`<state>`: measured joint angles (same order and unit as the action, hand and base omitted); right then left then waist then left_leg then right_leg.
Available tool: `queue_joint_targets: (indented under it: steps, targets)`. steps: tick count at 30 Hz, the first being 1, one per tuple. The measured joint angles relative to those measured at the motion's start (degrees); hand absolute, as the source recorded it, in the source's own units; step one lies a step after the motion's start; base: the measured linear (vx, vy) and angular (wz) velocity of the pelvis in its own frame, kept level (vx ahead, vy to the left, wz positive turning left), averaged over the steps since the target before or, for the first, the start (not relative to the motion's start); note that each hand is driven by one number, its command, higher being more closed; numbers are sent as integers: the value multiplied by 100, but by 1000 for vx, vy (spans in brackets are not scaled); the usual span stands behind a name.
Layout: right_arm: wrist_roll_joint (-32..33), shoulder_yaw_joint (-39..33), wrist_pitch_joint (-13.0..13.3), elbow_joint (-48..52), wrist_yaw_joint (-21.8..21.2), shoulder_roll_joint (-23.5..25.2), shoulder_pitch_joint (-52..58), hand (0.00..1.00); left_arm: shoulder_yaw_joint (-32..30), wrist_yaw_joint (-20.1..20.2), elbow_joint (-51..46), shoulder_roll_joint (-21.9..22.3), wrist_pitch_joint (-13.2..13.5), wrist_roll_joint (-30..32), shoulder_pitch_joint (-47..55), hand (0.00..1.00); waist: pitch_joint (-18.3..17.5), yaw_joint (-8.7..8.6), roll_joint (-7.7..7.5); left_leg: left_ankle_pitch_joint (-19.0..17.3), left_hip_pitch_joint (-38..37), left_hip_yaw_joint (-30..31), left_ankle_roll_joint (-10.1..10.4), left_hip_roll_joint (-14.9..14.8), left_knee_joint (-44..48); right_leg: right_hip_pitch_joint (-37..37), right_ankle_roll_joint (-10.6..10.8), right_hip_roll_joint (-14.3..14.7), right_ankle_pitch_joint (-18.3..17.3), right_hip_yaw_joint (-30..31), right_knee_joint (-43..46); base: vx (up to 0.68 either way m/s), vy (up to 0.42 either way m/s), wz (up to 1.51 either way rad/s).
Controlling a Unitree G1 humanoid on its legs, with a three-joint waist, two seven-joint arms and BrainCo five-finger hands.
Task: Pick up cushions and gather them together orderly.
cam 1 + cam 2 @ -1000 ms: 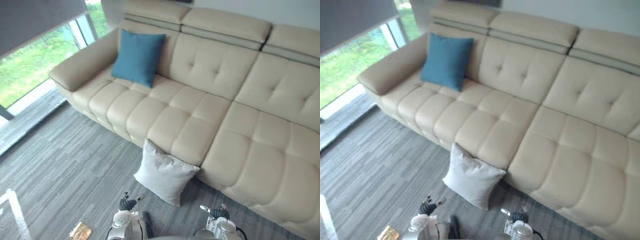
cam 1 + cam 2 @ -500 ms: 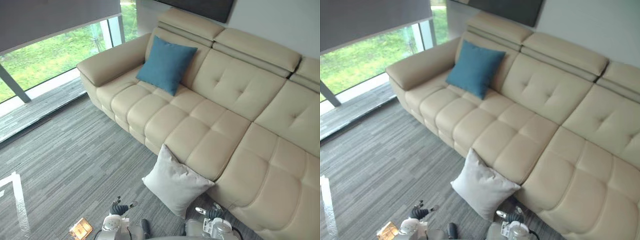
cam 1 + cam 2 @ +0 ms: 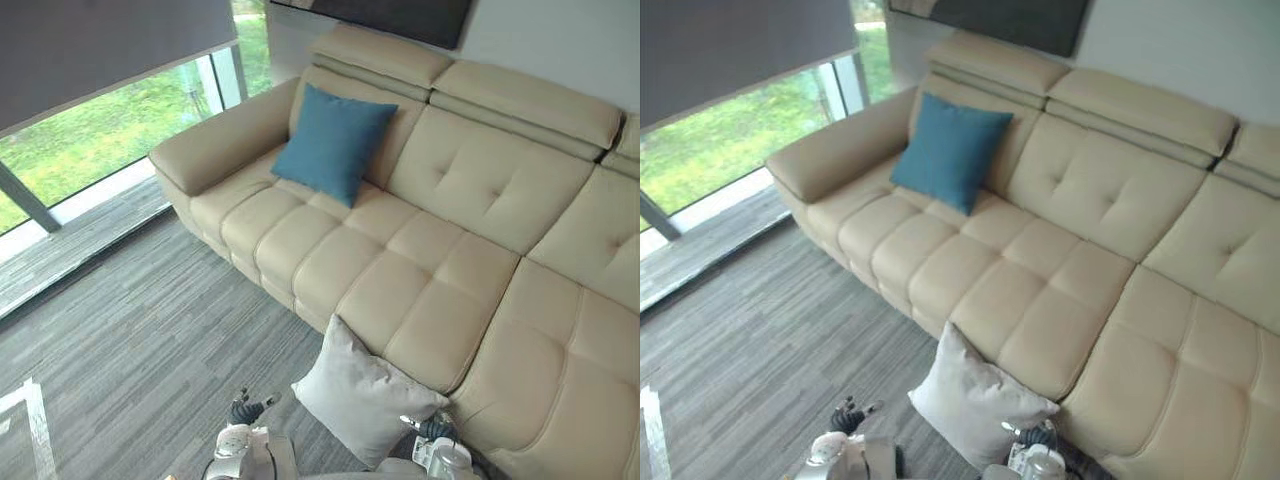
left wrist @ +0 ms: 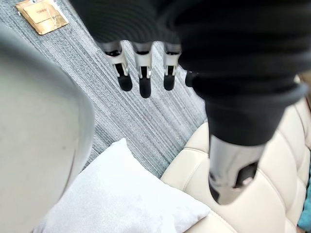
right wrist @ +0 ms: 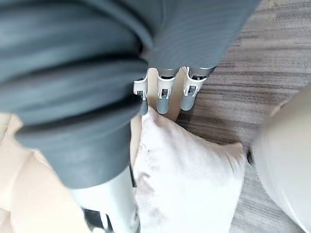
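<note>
Left hand [image 4: 144,80] and right hand [image 5: 164,94] are hanging open, empty, by the white cushion [image 3: 365,400] leaning on the sofa [image 3: 420,250] front; blue cushion [image 3: 335,143] is sitting on the seat. Looking light, squashy: I'd be gripping an edge.

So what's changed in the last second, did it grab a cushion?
No grab. The camera shifted, so the white cushion now sits nearer the left hand and right hand. It still leans against the sofa on the floor; blue cushion unmoved; both hands open.

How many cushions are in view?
2. A blue cushion leans on the sofa backrest by the armrest; a white cushion stands on the carpet against the sofa. Others may lie beyond view.
</note>
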<state>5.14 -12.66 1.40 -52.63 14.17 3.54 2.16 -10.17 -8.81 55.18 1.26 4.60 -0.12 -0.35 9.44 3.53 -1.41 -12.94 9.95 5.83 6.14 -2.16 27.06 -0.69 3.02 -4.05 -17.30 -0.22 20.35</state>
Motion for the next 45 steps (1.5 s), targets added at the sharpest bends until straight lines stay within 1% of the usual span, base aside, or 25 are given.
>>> queue_joint_targets:
  steps: [1,2,3,4,7,10,13,14,15,16,17,19,20,21,24,26,27,30,31,33,35,36,37,40,45]
  targets:
    - [-3,-3,-14,-37,8,17,-22,0,1,2,1,18,7,0,-65,0,45,15,-21,-2,24,528,-3,237,165,12,51,-73,-10,135,-30,117,228,-41]
    - [-4,24,-24,-61,3,14,-31,0,0,1,17,28,7,1,-80,0,46,36,-14,-13,3,725,-13,317,181,16,78,-104,10,261,-78,64,120,-53]
    - [-5,51,-34,-62,2,14,-46,0,2,5,44,33,6,2,-80,0,38,36,15,-60,-34,655,-91,310,141,-5,117,-123,66,459,-144,50,212,-70]
    - [-16,57,-40,-57,-12,13,-61,0,1,9,77,39,4,10,-71,0,33,23,80,-244,-103,377,-228,240,33,-34,203,-104,147,688,-273,40,231,-85]
    - [-43,141,-70,-78,-48,18,-77,0,-2,19,151,9,10,129,-69,0,27,72,61,-419,-339,-332,-355,146,-141,-178,310,-85,333,1388,-347,12,225,-126]
    - [-61,224,-69,-64,-67,17,-86,0,2,25,270,0,10,230,-74,0,10,67,55,-437,-589,-934,-395,69,-380,-251,394,-82,595,1815,-526,15,142,-109]
    - [-75,241,-78,-76,-71,10,-99,0,2,27,290,-2,8,229,-79,0,-8,67,43,-436,-747,-1348,-396,-25,-517,-390,411,-4,784,1983,-534,24,66,-83]
    - [-75,275,-88,-83,-72,-11,-109,0,1,27,289,-2,8,227,-81,0,-8,68,42,-436,-779,-1444,-396,-61,-539,-461,433,21,850,1939,-480,25,26,-75]
    - [-76,300,-93,-85,-76,-40,-112,0,0,26,286,5,9,226,-86,0,-14,64,58,-434,-820,-1573,-394,-132,-596,-609,369,60,951,1730,-380,6,-8,-73]
    - [-92,408,-90,-82,-81,-93,-119,0,-3,24,285,25,4,223,-84,0,-30,78,115,-416,-846,-1777,-402,-310,-657,-732,202,60,1063,1089,-243,1,-48,-82]
    - [-170,440,-92,-89,-80,-109,-132,0,-3,22,275,29,3,219,-76,0,1,87,165,-389,-942,-1964,-397,-377,-754,-814,67,-79,1044,244,-97,0,-61,-78]
    - [-289,464,-89,-108,-82,-135,-111,0,3,19,287,34,-1,215,-73,0,-9,138,142,-348,-1178,-2127,-344,-356,-903,-712,-25,-281,960,-760,-114,29,-63,-64]
    - [-294,463,-77,-106,-82,-144,-110,0,6,20,297,45,-3,215,-73,0,-13,131,144,-333,-1213,-2084,-330,-341,-914,-683,-19,-242,963,-701,-156,42,-80,-41]
    - [-293,457,-40,-99,-79,-178,-96,0,18,25,301,76,-7,215,-68,0,-33,115,204,-258,-1196,-1927,-325,-323,-914,-679,-16,-203,965,-678,-186,31,-79,-10]
    - [-286,380,-38,-94,-74,-217,-97,0,14,19,290,180,-7,218,-71,0,-72,109,268,-69,-1120,-1612,-267,-304,-1011,-674,-23,-211,960,-828,-248,8,-111,23]
    - [-275,360,-37,-105,-68,-236,-99,0,14,17,260,196,-3,217,-80,0,-63,90,288,-6,-977,-1472,-230,-342,-906,-683,-62,-211,929,-940,-257,-29,-122,42]
    - [-260,300,-35,-103,-64,-233,-105,0,8,18,225,201,-4,213,-86,0,-34,92,296,-7,-853,-1381,-230,-386,-630,-644,-101,-225,870,-1017,-215,-44,-69,29]
    - [-155,178,-38,-108,-52,-208,-92,0,2,14,154,200,-2,199,-70,0,-4,129,279,-6,-698,-1297,-230,-435,-41,-547,-128,-212,735,-980,-60,-60,-66,0]
    - [-66,178,-38,-109,-47,-207,-81,0,-1,12,147,190,-1,151,-61,0,18,142,243,6,-624,-1264,-246,-444,186,-527,-131,-200,701,-882,-21,-62,-28,-25]
    - [-24,175,-38,-108,-16,-234,-90,0,-17,10,140,186,-1,105,-61,0,24,152,238,-19,-584,-1101,-282,-384,271,-540,-104,-201,679,-742,-68,-56,28,-34]
    - [-10,177,-37,-102,8,-255,-87,0,-40,9,126,197,-3,101,-59,0,25,154,240,-176,-600,-757,-298,-224,-227,-667,-45,-162,712,-554,-47,-61,83,-42]
    - [-12,187,-39,-99,16,-273,-73,0,-25,12,128,197,-6,102,-31,0,-15,155,299,-193,-623,-686,-290,-234,-546,-738,-12,-79,731,-505,-38,-48,118,-50]
    - [-9,220,-44,-123,19,-261,-95,0,-24,12,105,174,-7,97,-39,0,-29,161,272,-289,-651,-744,-298,-230,-670,-819,38,-35,767,-360,-16,-13,113,-44]
    - [-12,219,-36,-96,20,-225,-30,0,-29,7,130,124,-7,103,-21,0,-71,177,177,-247,-825,-1045,-334,-164,-854,-764,66,-59,942,-97,-173,60,131,-40]
    - [-23,208,-28,-98,-30,-228,79,0,11,17,269,172,-15,108,26,0,-258,149,234,-207,-1268,-1053,-374,-19,-1279,-505,169,-193,878,-174,-320,161,77,-1]
